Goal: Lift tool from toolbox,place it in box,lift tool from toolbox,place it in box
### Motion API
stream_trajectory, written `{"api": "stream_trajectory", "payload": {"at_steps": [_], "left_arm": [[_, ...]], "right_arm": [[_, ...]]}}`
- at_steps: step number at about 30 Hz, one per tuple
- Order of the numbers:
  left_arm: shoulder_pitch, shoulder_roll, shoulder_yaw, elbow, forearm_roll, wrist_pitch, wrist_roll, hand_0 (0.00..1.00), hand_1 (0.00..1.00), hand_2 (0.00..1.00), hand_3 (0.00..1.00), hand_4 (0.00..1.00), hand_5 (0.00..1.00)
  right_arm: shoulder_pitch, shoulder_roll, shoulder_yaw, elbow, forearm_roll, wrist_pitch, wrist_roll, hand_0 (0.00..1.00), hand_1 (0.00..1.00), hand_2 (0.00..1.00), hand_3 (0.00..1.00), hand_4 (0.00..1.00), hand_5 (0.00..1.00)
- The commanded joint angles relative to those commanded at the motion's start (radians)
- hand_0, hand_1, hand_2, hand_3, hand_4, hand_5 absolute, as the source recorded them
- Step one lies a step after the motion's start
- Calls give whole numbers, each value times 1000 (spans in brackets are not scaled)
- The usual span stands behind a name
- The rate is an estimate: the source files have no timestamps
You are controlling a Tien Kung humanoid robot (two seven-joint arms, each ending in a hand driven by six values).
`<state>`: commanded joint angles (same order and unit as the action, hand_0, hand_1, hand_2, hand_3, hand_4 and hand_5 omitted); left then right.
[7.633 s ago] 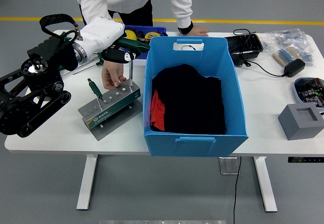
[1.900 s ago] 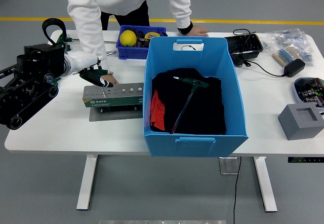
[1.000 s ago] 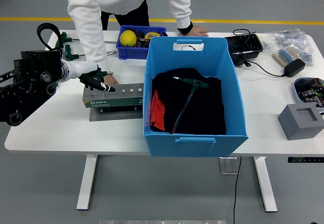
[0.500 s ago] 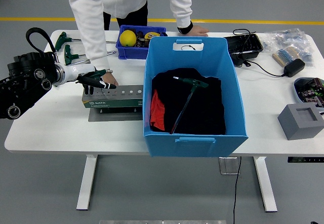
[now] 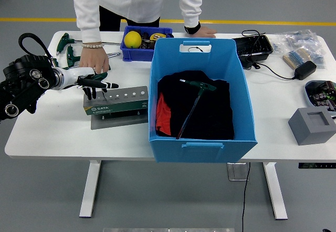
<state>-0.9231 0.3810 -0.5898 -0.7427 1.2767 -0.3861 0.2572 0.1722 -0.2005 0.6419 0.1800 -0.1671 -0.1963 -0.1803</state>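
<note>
1. The robot's left hand (image 5: 94,82), black fingers loosely spread around the green handle of a T wrench, hovers over the left end of the grey-and-green metal tool holder (image 5: 116,102).
2. That green handle stands up from the holder's left-end hole; whether another tool remains in it I cannot tell.
3. One green-handled T-shaped wrench (image 5: 195,98) already lies in the big blue plastic box (image 5: 201,147), on the black cloth, its shaft running from the far handle toward the box's near-left.
4. Two more green-handled T wrenches (image 5: 66,50) lie on the white table (image 5: 52,132) beyond the left hand, toward the far-left corner, handles leftward.
5. The person's hand (image 5: 95,60) is on the green handle at the robot's fingers, crowding any reach toward those wrenches.
6. The box lies to the right of the holder, its left wall close by; the table is open on the near side. The left arm is the only one in view.
</note>
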Motion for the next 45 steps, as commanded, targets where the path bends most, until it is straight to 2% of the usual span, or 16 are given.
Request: {"api": "stream_trajectory", "payload": {"at_steps": [1, 7, 8, 12, 13, 19, 20, 25, 26, 31, 32, 37, 38, 43, 44, 45], "left_arm": [[0, -1, 2, 2, -5, 2, 0, 508, 232, 260, 405, 897, 846], [0, -5, 11, 9, -19, 10, 7, 508, 232, 260, 405, 897, 846], [0, -5, 12, 9, -21, 10, 9, 410, 164, 216, 338, 894, 859], [-3, -5, 17, 8, -28, 10, 16, 410, 164, 216, 338, 894, 859], [-4, -6, 18, 8, -29, 10, 17, 346, 123, 182, 299, 891, 873], [-15, -4, 27, 10, -31, 12, 20, 346, 123, 182, 299, 891, 873], [-17, -4, 28, 10, -29, 12, 20, 311, 90, 157, 254, 889, 874], [-26, -1, 30, 7, -17, 10, 21, 311, 90, 157, 254, 889, 874], [-27, -1, 31, 7, -14, 10, 20, 276, 57, 116, 206, 885, 863], [-35, -1, 30, -4, 15, 22, 13, 276, 57, 116, 206, 885, 863], [-36, -1, 30, -5, 19, 24, 12, 219, 18, 77, 162, 942, 786], [-40, 0, 37, -14, 47, 31, 6, 219, 18, 77, 162, 942, 786], [-42, 0, 38, -17, 57, 33, 4, 183, 2, 45, 132, 998, 676], [-50, 3, 38, -30, 91, 37, -7, 183, 2, 45, 132, 998, 676], [-52, 4, 38, -33, 97, 38, -10, 179, 2, 30, 118, 998, 597], [-53, 4, 38, -35, 102, 38, -12, 179, 2, 30, 118, 998, 597]], "right_arm": [[-1, 0, 0, 0, 0, 0, 0, 675, 672, 717, 564, 791, 672], [-5, 0, -6, 0, 3, 0, 0, 675, 672, 717, 564, 791, 672], [-6, 1, -7, 0, 5, 0, 1, 675, 672, 717, 564, 791, 671], [-8, 0, -12, 0, 9, 0, 2, 675, 672, 717, 564, 791, 671], [-9, 0, -13, 0, 10, 0, 1, 675, 671, 717, 563, 791, 671], [-11, 0, -17, 0, 12, 0, 1, 675, 671, 717, 563, 791, 671], [-11, 0, -17, 0, 12, 0, 2, 675, 672, 717, 564, 791, 672], [-11, -1, -22, 0, 20, 0, 3, 675, 672, 717, 564, 791, 672], [-10, -1, -22, 0, 20, 0, 4, 674, 671, 717, 563, 791, 671], [-7, -2, -20, 0, 22, 0, 4, 674, 671, 717, 563, 791, 671], [-6, -3, -19, 0, 21, -1, 4, 675, 671, 717, 563, 791, 671], [-4, -4, -12, 0, 16, -1, 4, 675, 671, 717, 563, 791, 671], [-3, -4, -10, 0, 15, -1, 4, 675, 670, 717, 564, 791, 671], [-2, -5, -7, 0, 12, -2, 3, 675, 670, 717, 564, 791, 671], [-2, -5, -7, 0, 12, -2, 4, 674, 669, 716, 564, 791, 671], [-2, -5, -6, 0, 11, -2, 4, 674, 669, 716, 564, 791, 671]]}}
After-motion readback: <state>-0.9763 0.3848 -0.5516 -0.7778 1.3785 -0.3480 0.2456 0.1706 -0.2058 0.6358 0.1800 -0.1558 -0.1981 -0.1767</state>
